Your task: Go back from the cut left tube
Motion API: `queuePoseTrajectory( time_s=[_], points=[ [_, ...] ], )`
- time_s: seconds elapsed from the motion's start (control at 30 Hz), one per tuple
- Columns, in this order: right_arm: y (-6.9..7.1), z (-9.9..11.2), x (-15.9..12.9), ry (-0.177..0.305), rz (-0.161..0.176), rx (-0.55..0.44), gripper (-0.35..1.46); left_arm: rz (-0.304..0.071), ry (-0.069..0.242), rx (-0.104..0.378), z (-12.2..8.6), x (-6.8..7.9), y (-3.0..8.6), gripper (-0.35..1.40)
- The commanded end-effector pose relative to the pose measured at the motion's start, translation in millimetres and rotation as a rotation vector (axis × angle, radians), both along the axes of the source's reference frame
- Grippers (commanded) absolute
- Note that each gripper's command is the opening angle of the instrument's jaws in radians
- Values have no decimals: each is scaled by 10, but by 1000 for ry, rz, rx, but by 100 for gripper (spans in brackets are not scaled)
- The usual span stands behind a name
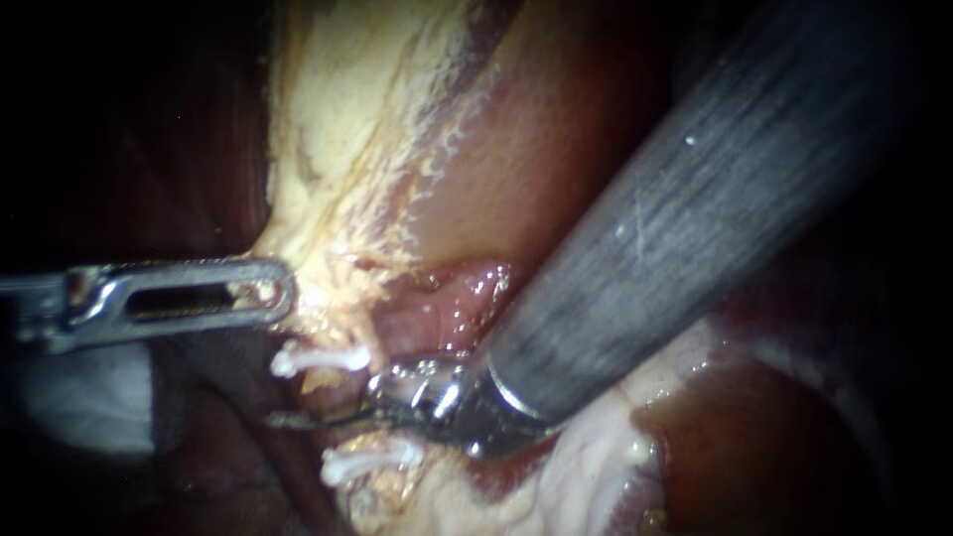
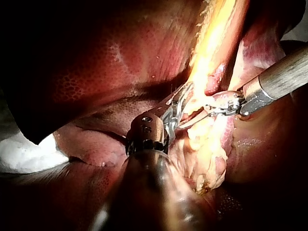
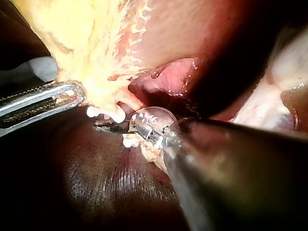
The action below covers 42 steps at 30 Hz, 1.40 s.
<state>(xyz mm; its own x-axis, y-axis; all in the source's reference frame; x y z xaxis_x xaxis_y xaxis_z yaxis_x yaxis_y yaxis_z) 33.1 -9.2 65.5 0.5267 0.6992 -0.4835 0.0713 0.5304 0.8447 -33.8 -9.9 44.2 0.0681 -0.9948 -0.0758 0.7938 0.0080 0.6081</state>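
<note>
Showing upper clip (image 1: 323, 359), lower clip (image 1: 369, 462): endoscope | left wrist: neither discernible

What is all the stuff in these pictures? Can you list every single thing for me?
yellowish tissue: one strip, pale yellow, running up from the clips.
liver: one, dark red and speckled, behind and around everything.
pink tissue: one lump, shiny pink, just above the right instrument's tip.
clips: two, white, one on each side of the right instrument's tip.
white patch: one, white, under the left instrument; I cannot tell what it is.
left instrument: one, silver, coming in from the left, pincer shut on the yellowish tissue's edge.
right instrument: one, dark grey shaft with silver end, coming from the upper right.
</note>
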Motion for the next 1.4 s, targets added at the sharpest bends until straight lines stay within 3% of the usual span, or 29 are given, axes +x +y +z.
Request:
queuePoseTrajectory(
  time_s=[0.03,0.1,0.17,0.3,0.43,0.73,1.0,1.17,1.4],
  points=[
    [0,0,-1,1,-1,0,-35,0,0,0,0,0,0,-35],
    [-1,-1,-1,1,-1,0,-35,0,0,0,0,0,0,-35],
    [-1,-1,-1,2,-1,0,-1,0,0,0,0,0,0,-35],
    [-1,-1,-1,2,-1,-1,49,0,0,0,0,0,0,-35],
    [-2,-1,-1,-4,7,-7,79,0,-1,0,0,1,0,-35],
    [-5,-6,-4,-7,7,3,82,-4,0,4,0,0,0,-35],
    [-14,-26,-18,4,-8,4,106,-4,0,4,0,1,0,-35],
    [-21,-37,-40,58,-46,-81,126,-3,0,4,0,2,0,-35],
    [-15,-50,-84,134,-58,-227,138,-2,-1,4,1,3,1,-35]
  ],
)
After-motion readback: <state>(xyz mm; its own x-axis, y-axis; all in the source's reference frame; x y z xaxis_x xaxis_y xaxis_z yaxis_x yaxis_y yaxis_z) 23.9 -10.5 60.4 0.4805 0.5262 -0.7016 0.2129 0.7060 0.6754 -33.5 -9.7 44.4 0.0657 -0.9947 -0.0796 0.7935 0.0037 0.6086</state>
